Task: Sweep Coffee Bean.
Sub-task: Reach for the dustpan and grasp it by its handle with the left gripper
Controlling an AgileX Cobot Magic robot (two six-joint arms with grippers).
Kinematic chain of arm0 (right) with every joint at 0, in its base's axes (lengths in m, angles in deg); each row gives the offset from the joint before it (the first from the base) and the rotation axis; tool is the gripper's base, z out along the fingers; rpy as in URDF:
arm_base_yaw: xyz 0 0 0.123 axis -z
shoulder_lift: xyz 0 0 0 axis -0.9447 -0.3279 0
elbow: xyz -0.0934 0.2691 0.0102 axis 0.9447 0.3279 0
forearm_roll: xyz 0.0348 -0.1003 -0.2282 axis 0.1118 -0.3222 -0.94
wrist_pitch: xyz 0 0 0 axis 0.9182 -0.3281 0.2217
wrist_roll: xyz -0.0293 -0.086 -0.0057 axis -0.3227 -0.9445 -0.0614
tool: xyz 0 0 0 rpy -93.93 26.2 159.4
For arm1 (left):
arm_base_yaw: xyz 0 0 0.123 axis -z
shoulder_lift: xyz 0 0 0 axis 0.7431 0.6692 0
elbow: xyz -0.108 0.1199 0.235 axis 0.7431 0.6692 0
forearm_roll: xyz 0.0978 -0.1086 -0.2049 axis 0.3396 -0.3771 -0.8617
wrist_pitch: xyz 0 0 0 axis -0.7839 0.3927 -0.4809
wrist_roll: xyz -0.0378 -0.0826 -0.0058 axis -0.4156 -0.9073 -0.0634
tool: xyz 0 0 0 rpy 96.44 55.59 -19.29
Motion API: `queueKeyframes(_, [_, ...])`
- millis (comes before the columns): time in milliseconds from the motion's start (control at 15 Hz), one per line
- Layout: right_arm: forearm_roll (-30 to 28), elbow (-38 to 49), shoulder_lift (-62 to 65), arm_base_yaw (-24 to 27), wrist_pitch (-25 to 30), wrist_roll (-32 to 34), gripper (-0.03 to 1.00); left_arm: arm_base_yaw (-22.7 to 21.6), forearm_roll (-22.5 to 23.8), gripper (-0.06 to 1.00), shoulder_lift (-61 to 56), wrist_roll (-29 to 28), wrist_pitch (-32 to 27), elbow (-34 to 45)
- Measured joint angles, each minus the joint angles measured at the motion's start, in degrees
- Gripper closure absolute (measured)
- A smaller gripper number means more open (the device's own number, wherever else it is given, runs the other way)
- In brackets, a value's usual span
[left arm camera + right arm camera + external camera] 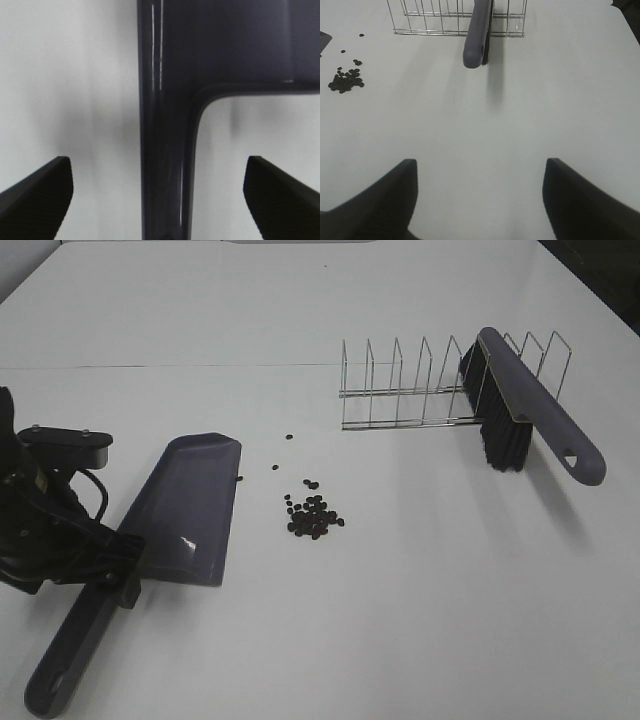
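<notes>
- Left end effector (118, 578) sits over the spot where the dustpan (190, 510) meets its handle (70, 650), at the left side of the worktop (420, 620).
- In the left wrist view its 2 fingers (37, 197) are spread wide with the handle (162, 150) running straight up the gap between them. Neither finger touches it there.
- That view is pretty blurry, so I can't really tell how high the fingers are above the handle.
- The dustpan is grey-purple and lies flat, with its handle pointing toward the near-left corner.
- The coffee beans (315, 515) are a small dark cluster on the bare worktop, just right of the dustpan's long edge and not touching it.
- 2 strays lie a bit further back (289, 437), and what looks like 1 more is right against the dustpan's edge.
- The brush (520, 405) rests tilted in the wire rack (400, 390) at the back right, black bristles hanging down, handle end sticking out past the rack.
- Right end effector (480, 172) only shows in its own wrist view. Its fingers are spread apart with nothing between them, hovering over bare worktop.
- From there the beans (346, 82) are off to one side and the brush handle (477, 35) is ahead, well apart from the fingers.
</notes>
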Motion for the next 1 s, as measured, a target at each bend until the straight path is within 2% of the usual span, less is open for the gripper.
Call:
queueKeyframes(400, [0.0,0.0,0.0,0.0,0.0,0.0,0.35,0.0,0.0,0.24,7.0,0.8,3.0,-2.4])
queueKeyframes(533, [0.0,0.0,0.0,0.0,0.0,0.0,0.35,0.0,0.0,0.33,7.1,0.8,3.6,-2.5])
queueKeyframes(733, [0.0,0.0,0.0,0.0,0.0,0.0,0.35,0.1,0.0,0.56,7.1,0.8,3.7,-2.5])
queueKeyframes(1000, [0.0,0.0,0.0,0.0,0.0,0.0,0.35,0.1,0.0,0.62,7.1,0.8,3.7,-2.5])
